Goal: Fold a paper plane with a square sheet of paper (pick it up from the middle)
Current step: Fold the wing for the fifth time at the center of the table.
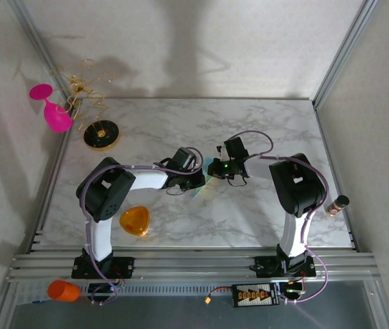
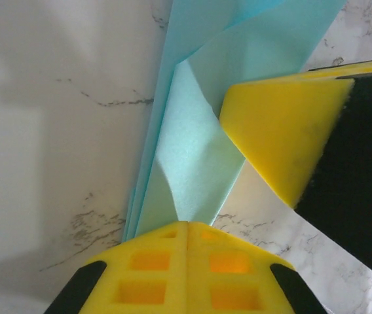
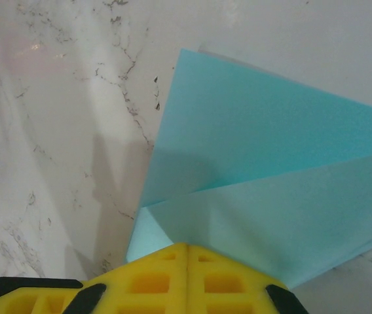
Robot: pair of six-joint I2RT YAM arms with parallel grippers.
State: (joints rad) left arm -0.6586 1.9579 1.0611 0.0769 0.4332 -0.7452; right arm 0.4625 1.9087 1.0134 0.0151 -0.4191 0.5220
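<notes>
Several folds seem to be in the square sheet of paper [image 2: 186,157]. Just ahead of the left gripper [image 2: 187,226], one pale flap lies doubled over a longer teal layer, with a soft crease running away from the fingertips. That gripper is closed tight, with the paper's narrow end pinched between its yellow tips. The right gripper [image 3: 187,247] is closed too, its tips at the sheet's folded corner and apparently nipping the edge. One of its fingers [image 2: 278,131] rests on the sheet just right of the left gripper's tips. I'd call this a late stage: a narrow, pointed shape, and most of the creasing done.
</notes>
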